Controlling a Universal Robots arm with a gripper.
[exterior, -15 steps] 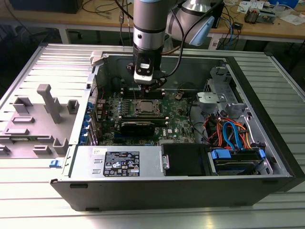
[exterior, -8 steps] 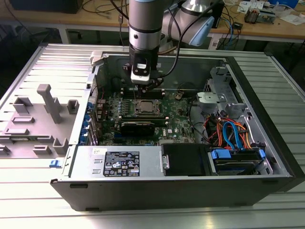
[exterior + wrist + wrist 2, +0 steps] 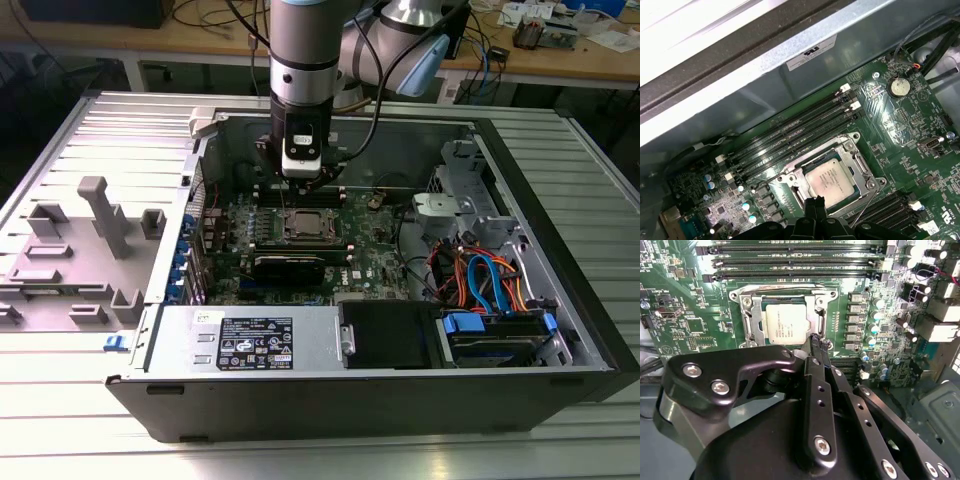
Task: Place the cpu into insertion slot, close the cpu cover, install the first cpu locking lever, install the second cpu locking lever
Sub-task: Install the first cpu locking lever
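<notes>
Exterior view: an open computer case [image 3: 300, 400] was shown lying on a ribbed metal table [image 3: 100, 440], with the arm reaching down into it at the upper centre of the frame. The gripper [image 3: 300, 180] was poised just above the green board [image 3: 375, 245], over the slot near the frame's centre. In the second wrist view, the cpu [image 3: 787, 324] was seen seated flat in the slot [image 3: 746, 302]. Its silver top was framed by the window of the cover [image 3: 757, 322], which was laid down over it. The black fingers [image 3: 815, 385] were drawn together to a narrow point at the cover's edge, just beside the cpu. Nothing was pinched between them. Long black memory slots [image 3: 795, 262] were ranged just beyond the slot. In the first wrist view, a thin wire lever [image 3: 862, 212] was seen slanting away from the slot's corner, near the fingertips.
</notes>
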